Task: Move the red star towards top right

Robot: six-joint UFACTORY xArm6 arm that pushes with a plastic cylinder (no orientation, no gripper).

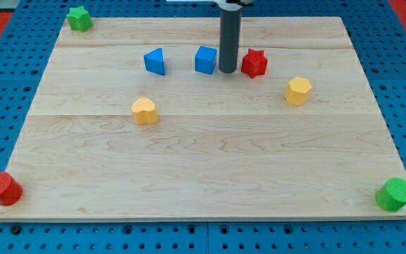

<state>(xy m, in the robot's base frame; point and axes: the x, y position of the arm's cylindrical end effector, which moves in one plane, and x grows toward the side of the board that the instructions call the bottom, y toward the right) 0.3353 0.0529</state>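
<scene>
The red star lies on the wooden board in the upper middle, right of centre. My tip is the lower end of the dark rod and stands just left of the red star, between it and the blue cube. It is very close to the star's left side; I cannot tell if it touches.
A blue triangular block lies left of the cube. A yellow hexagon and a yellow heart-like block lie mid-board. A green star sits top left, a red cylinder bottom left, a green cylinder bottom right.
</scene>
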